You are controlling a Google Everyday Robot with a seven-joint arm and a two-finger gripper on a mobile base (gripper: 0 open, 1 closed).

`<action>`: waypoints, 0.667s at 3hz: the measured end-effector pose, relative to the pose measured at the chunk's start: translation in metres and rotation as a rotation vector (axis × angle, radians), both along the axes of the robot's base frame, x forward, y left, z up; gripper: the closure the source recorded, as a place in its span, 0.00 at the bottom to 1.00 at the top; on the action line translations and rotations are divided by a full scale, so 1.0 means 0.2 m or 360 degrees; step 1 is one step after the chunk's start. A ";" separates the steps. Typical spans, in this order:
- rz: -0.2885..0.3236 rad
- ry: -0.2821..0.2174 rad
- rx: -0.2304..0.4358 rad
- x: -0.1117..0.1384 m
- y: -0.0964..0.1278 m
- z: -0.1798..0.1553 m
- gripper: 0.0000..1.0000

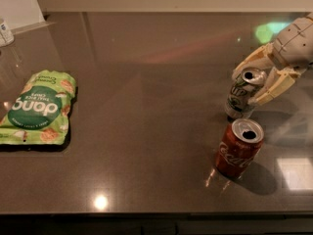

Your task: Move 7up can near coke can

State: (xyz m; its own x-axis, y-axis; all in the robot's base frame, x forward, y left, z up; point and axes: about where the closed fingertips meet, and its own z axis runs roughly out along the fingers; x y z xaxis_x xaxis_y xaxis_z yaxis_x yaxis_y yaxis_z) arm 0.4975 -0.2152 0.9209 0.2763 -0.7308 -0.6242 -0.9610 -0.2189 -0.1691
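Note:
The silver-grey 7up can (239, 102) stands upright on the dark table at the right. My gripper (248, 86) reaches in from the right edge with one pale finger on either side of the can's upper part, both opening away from it. The red coke can (238, 151) stands upright just in front of the 7up can, a small gap apart. Both cans have open silver tops.
A green snack bag (38, 107) lies flat at the left of the table (146, 82). A small white bottle (5, 32) shows at the far left edge. The table's front edge runs along the bottom of the view.

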 end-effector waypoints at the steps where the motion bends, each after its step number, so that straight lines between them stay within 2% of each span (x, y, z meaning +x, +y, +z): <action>1: 0.0020 0.0047 0.0046 -0.03 0.03 -0.03 0.39; 2: 0.0018 0.0075 0.0044 -0.04 0.04 -0.05 0.15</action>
